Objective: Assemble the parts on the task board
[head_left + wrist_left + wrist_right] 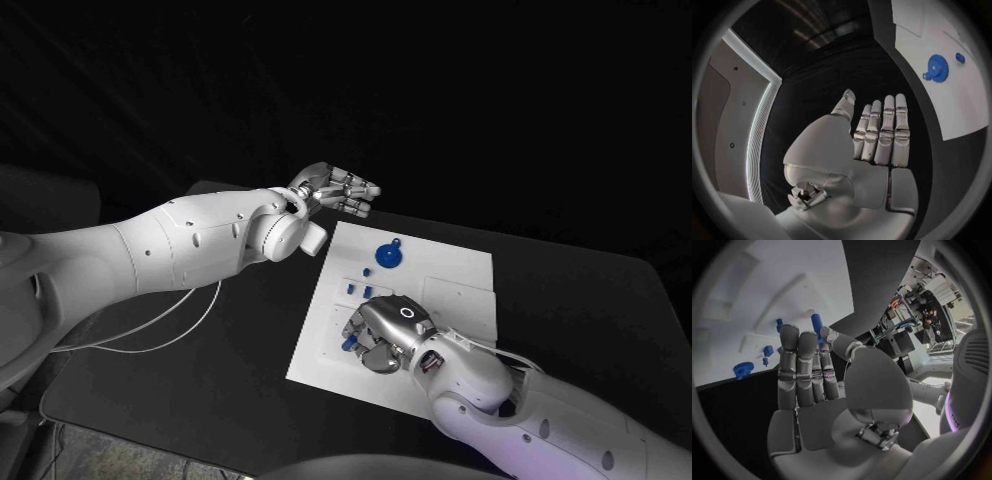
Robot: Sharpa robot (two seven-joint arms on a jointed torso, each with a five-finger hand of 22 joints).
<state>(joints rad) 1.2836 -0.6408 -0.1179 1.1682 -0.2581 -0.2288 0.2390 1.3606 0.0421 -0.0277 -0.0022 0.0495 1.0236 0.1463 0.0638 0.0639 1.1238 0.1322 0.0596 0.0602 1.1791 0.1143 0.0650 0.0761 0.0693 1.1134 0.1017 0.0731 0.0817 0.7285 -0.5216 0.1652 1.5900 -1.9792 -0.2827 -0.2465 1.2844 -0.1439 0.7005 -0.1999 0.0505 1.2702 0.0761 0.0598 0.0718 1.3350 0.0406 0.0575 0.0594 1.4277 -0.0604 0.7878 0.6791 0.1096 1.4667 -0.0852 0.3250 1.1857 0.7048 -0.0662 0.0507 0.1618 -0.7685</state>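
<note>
The white task board (433, 290) lies in the middle of the black table. A blue gear (387, 258) stands near its far edge, also seen as the gear (937, 66) and the gear (743, 370). Small blue pegs (358, 290) stand in the board's left part. My right hand (389, 333) hovers low over the board's near left part, fingers pointing down. A blue peg (817, 322) is held between its fingertips (807, 340) and the thumb; the fingers hide its lower part. My left hand (335, 190) floats past the board's far left corner, fingers straight and together, holding nothing.
Black table (202, 340) surrounds the board on all sides. A white cable (159, 330) runs under my left arm across the table's left part. The board's right half (462, 280) carries raised white fixtures and no blue parts.
</note>
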